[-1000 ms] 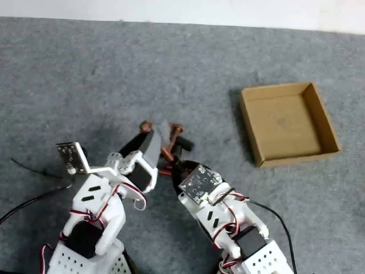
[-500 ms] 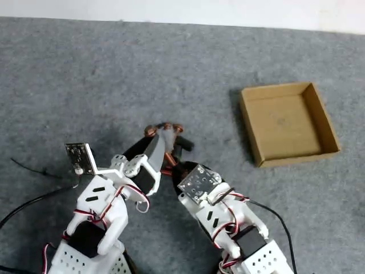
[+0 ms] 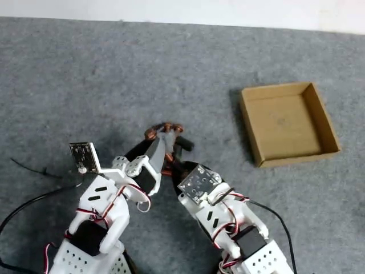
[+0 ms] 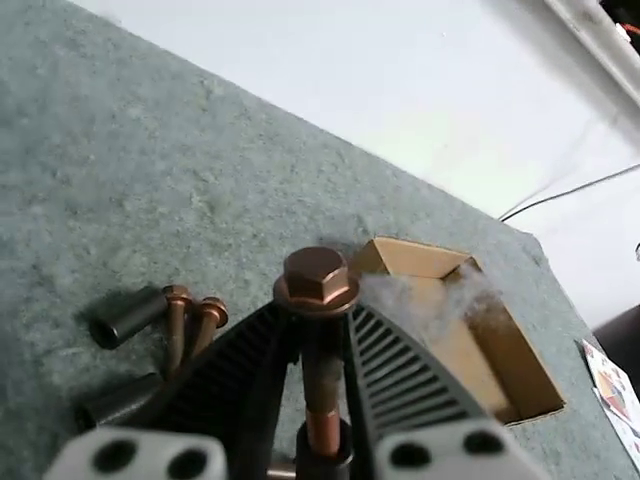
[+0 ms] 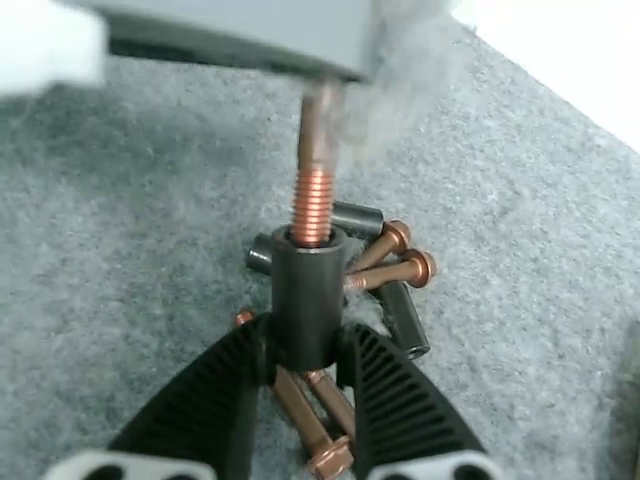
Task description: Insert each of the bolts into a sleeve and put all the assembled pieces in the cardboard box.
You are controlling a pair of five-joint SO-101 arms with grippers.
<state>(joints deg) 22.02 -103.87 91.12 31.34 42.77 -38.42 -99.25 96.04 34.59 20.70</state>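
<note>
High view: the cardboard box (image 3: pixel 251 131) sits on the grey counter (image 3: pixel 85 74), well apart from the left gripper (image 3: pixel 162 141) and right gripper (image 3: pixel 174 166), which meet nose to nose.

Left wrist view: the left gripper clamps a copper bolt (image 4: pixel 316 292) just below its head.

Right wrist view: the right gripper is closed round an upright black sleeve (image 5: pixel 305 290), and the bolt's threaded end enters its top. Loose bolts (image 5: pixel 395 255) lie behind.
</note>
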